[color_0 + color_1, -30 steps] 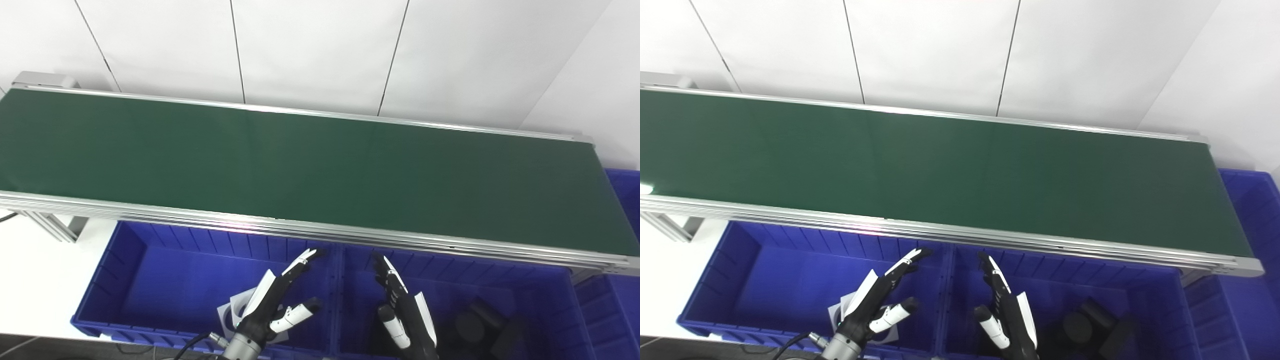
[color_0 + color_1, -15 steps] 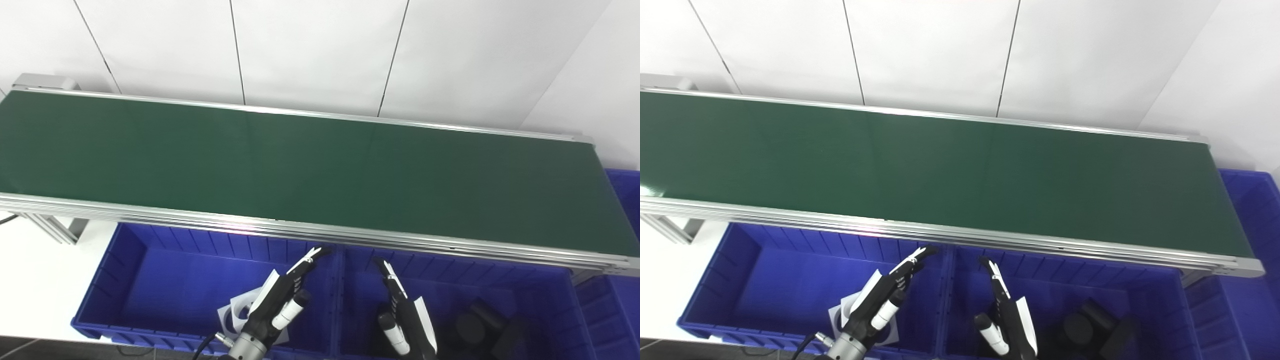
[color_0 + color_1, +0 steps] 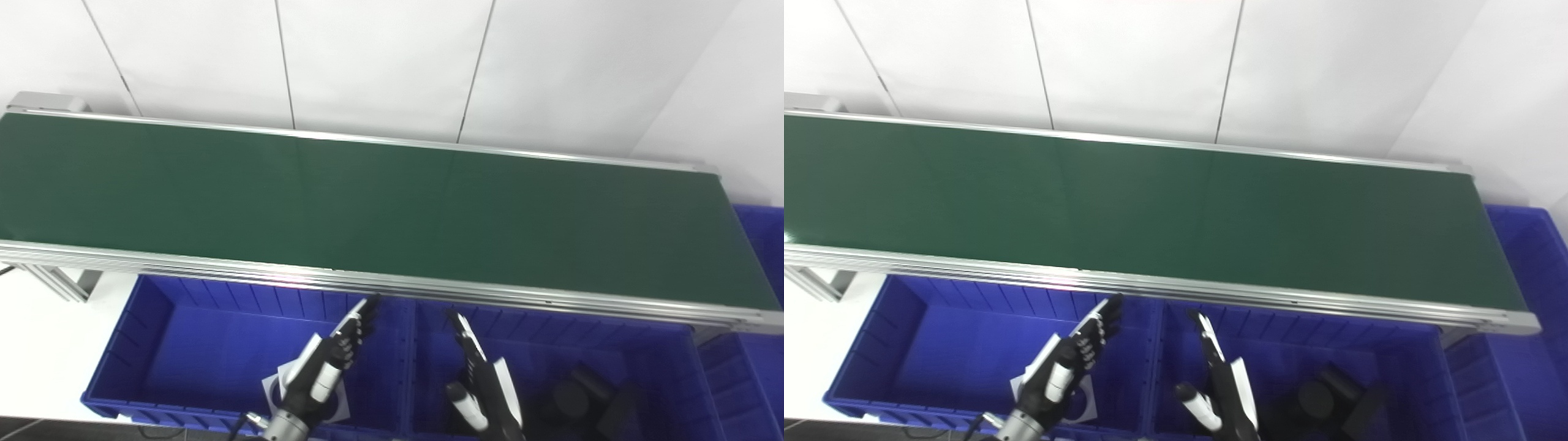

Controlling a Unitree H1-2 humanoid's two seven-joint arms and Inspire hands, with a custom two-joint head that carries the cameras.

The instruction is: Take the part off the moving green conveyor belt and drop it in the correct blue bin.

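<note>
Belt (image 3: 367, 202) runs 9 to 3 across frame, green surface bare, no part visible on it. Silver rail (image 3: 392, 288) along near edge.

Left hand (image 3: 321, 367) at 6, over left bin (image 3: 184, 343), palm turned sideways, fingers (image 3: 358, 318) straight and close together pointing toward 1, tips just below rail. Holds nothing.

Right hand (image 3: 484, 383) at 5, over right bin (image 3: 661, 349), fingers extended toward 11, thumb (image 3: 459, 398) splayed out to 9. Empty, spread open.

White part (image 3: 1084, 401) with round hole lies on left bin floor at 6, mostly hidden behind left hand. Black parts (image 3: 582, 398) piled in right bin at 4, shapes hard to resolve, roughly cylindrical.

Third bin (image 3: 759, 245) at 3, past belt end, partly cropped. White wall panels (image 3: 380, 61) at 12.
</note>
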